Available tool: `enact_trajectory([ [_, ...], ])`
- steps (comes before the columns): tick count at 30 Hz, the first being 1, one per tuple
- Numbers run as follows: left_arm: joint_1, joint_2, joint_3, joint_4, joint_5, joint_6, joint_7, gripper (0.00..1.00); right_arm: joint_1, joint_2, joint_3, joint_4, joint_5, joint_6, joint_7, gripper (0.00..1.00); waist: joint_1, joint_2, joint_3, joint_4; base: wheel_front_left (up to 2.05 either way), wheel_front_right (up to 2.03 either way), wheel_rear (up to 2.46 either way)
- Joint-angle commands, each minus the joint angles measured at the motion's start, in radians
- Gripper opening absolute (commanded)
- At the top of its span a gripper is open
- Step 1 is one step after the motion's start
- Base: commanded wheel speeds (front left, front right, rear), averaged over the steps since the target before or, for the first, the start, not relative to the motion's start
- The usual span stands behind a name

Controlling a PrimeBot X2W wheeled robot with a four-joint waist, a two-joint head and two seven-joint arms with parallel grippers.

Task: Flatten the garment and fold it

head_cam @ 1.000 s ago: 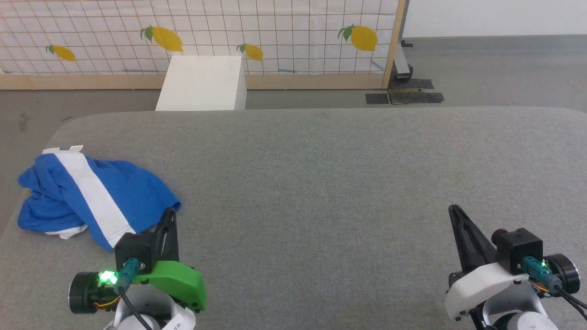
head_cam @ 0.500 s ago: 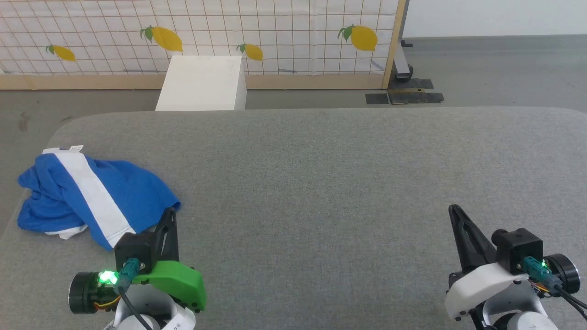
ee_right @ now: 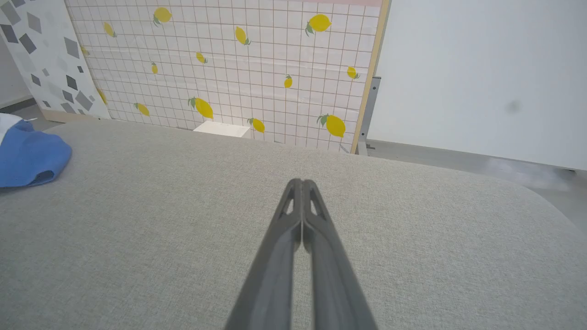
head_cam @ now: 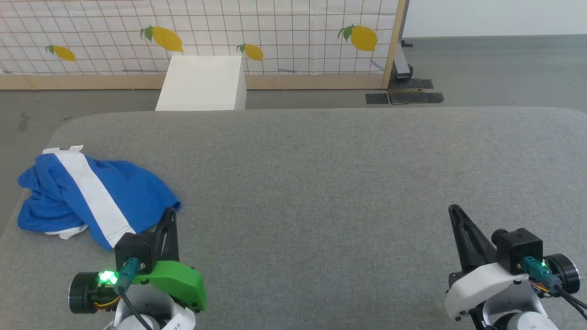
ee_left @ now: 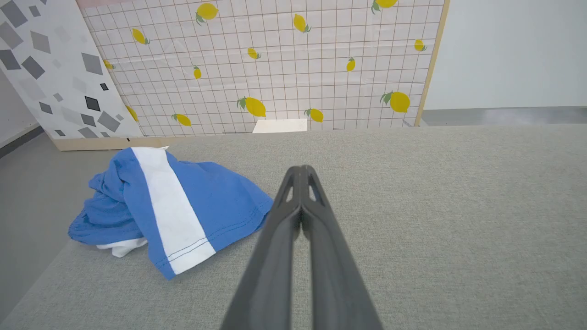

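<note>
The garment (head_cam: 137,192) lies crumpled at the far left of the grey cloth-covered desk (head_cam: 321,183), close to its left edge. It is a blue heap with 1 wide white stripe running across its top, a bit of white cloth poking out beneath, and a small white tag at its far end. In the left wrist view the garment (ee_left: 220,197) sits to the left of the fingers, its stitched hem turned toward them.

Just to the right of that hem is the left gripper (head_cam: 170,213). Its 2 dark fingers are pressed together with nothing between them, as the left wrist view shows of the gripper (ee_left: 301,172).

Beyond the desk's far edge a white box (head_cam: 202,82) stands on the floor in front of a gridded screen printed with lemons (head_cam: 275,32).

At the lower right, well apart from the garment, is the right gripper (head_cam: 454,210). It is also clenched empty, fingers meeting along their length in its own wrist view (ee_right: 301,183), with bare desk under it. The garment (ee_right: 27,158) shows at that view's left edge.
</note>
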Motion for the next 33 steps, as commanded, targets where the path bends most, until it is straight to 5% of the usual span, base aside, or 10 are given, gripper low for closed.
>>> enact_trajectory([
  [1, 0.011, -0.003, 0.003, -0.003, 0.013, 0.007, 0.001, 0.0, -0.018, 0.003, 0.002, -0.005, -0.006, -0.002, 0.0, 0.0, 0.0, 0.0, 0.0, 0.0, 0.0, 0.0, 0.0],
  [10, 0.011, -0.003, 0.003, -0.003, 0.013, 0.007, 0.001, 0.0, -0.018, 0.003, 0.002, -0.005, -0.006, -0.002, 0.0, 0.0, 0.0, 0.0, 0.0, 0.0, 0.0, 0.0, 0.0],
  [11, 0.0, 0.0, 0.0, 0.0, -0.001, 0.0, 0.0, 1.0, 0.0, 0.0, 0.0, 0.0, 0.0, 0.0, 0.0, 1.0, 0.0, 0.0, 0.0, 0.0, 0.0, 0.0, 0.0],
  [33, -0.021, 0.0, -0.036, 0.04, -0.036, 0.011, -0.036, 1.0, -0.009, 0.0, -0.01, 0.019, 0.0, 0.0, -0.036, 1.0, 0.0, 0.0, 0.001, -0.001, 0.0, 0.0, 0.0],
])
